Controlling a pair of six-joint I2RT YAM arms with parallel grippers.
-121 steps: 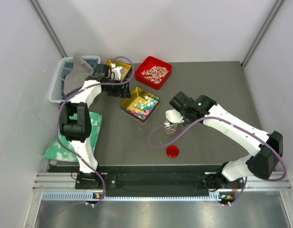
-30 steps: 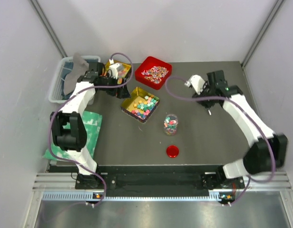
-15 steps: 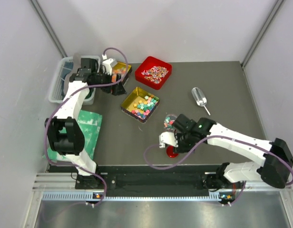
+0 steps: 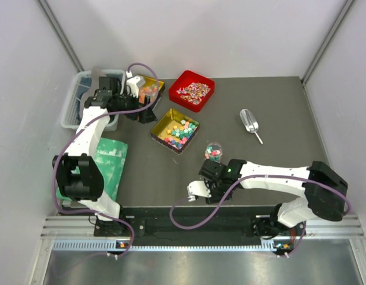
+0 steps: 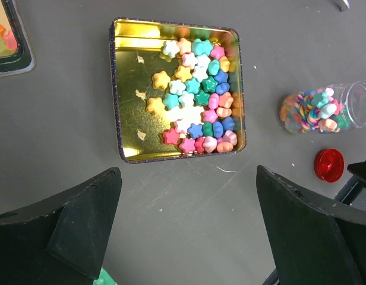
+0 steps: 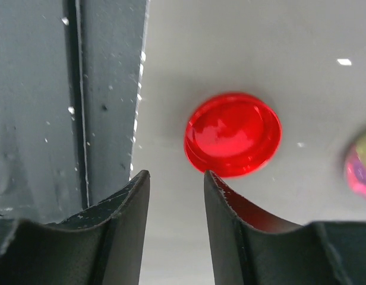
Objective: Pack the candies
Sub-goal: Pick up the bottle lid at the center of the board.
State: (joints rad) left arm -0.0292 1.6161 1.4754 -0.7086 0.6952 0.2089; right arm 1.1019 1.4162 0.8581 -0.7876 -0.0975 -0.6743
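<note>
Candies [image 5: 198, 95] in tin [image 5: 115, 89] | left tool [image 5: 187, 178] wide, empty | right tool [image 6: 175, 181] narrow, empty

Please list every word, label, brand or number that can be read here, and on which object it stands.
No text can be read.
The red lid, the gold tin, the jar and the scoop show no writing.
The green packet has a pale pattern, too small to tell whether it is print.
</note>
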